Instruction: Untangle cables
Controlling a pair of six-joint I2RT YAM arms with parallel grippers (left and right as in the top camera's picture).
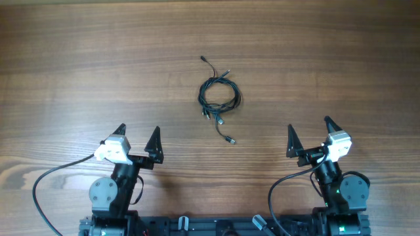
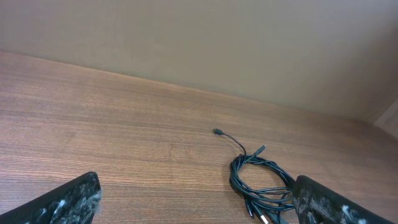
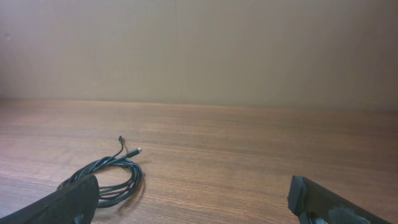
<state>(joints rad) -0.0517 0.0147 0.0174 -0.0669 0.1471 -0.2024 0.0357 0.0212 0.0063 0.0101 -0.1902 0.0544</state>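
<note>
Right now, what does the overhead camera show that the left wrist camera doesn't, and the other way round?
Only overhead: both arms, with the left gripper and right gripper open and away from the cables, whose whole coil shows. Only left wrist: the beige wall behind the table. Both: the coiled cables lying on the wooden table.

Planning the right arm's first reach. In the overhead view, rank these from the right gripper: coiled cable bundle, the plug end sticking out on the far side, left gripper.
Measured from the right gripper:
1. The coiled cable bundle, ahead and to its left, centre of view.
2. The far plug end, beyond the coil, farther left.
3. The left gripper, on the opposite side, level with it.
</note>
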